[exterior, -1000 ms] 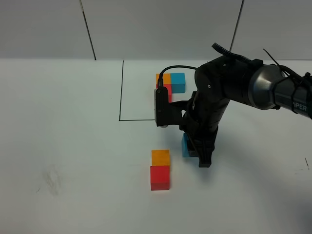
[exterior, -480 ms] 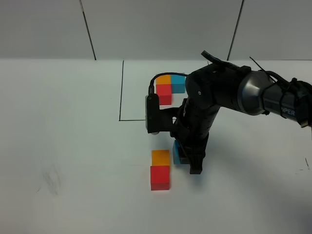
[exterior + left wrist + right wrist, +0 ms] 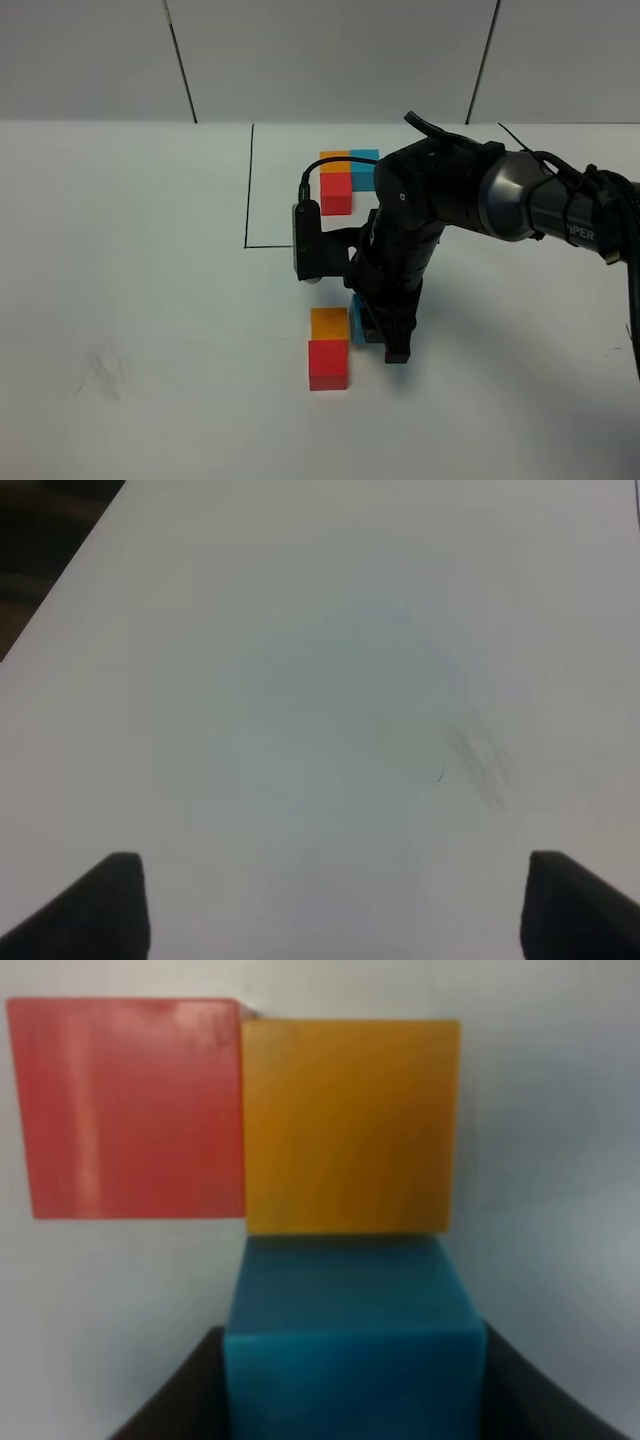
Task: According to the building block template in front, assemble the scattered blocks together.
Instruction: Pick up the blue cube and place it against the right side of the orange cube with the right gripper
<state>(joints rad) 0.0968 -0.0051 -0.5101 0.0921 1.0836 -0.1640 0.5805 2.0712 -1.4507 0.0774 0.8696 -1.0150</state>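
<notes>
Two of the loose cubes are already joined: the red cube (image 3: 328, 364) touches the orange cube (image 3: 329, 323), on its side away from the template (image 3: 347, 178). The right claw (image 3: 374, 335) is closed on the blue cube (image 3: 352, 1355) and holds it against the orange cube, on its right side in the high view. Judging by the template, an L of the same three colours inside the black frame (image 3: 248, 190), only lowering the blue cube and the release seem left. The left claw (image 3: 325, 905) hangs open over bare table (image 3: 330, 680), holding nothing.
</notes>
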